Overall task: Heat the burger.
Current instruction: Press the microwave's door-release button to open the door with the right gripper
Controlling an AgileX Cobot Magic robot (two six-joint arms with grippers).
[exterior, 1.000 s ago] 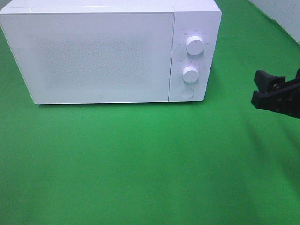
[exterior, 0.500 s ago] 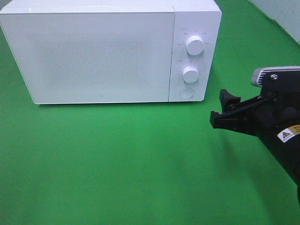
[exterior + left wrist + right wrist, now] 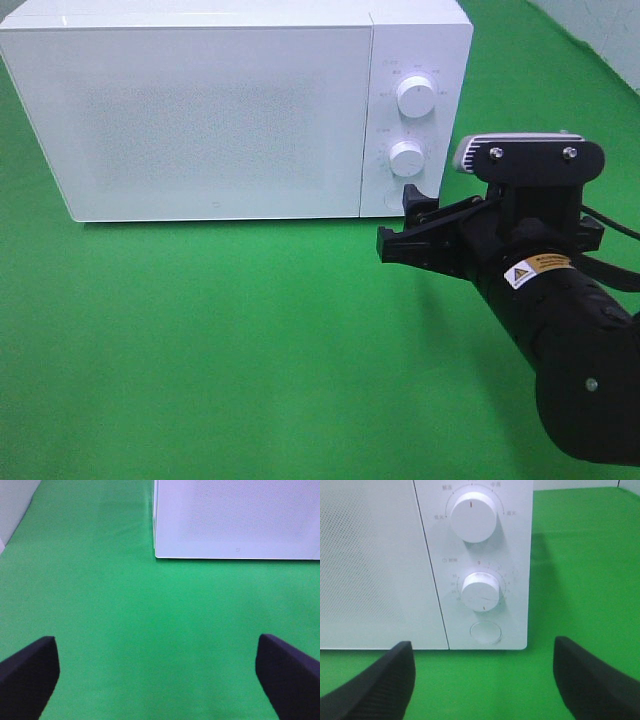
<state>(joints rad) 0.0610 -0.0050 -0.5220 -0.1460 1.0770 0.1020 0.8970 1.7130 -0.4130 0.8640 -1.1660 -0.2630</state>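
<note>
No burger shows in any view. The white microwave (image 3: 220, 110) stands at the back of the green cloth with its door shut. My right gripper (image 3: 398, 222) is open and empty, just in front of the microwave's control panel, level with the round door button (image 3: 485, 632). In the right wrist view the gripper (image 3: 482, 665) frames the button, with its fingers (image 3: 385, 680) wide apart. My left gripper (image 3: 159, 670) is open and empty over bare cloth, short of the microwave's left front corner (image 3: 156, 555). It is outside the exterior high view.
The panel carries an upper knob (image 3: 415, 97) and a lower timer knob (image 3: 406, 158), also seen in the right wrist view (image 3: 480, 591). Green cloth (image 3: 200, 340) covers the table in front of the microwave. A pale wall edge (image 3: 600, 30) shows at the back right.
My right arm has swept in from the right edge toward the left, bringing its open gripper up to the microwave's control panel. The microwave has not moved.
</note>
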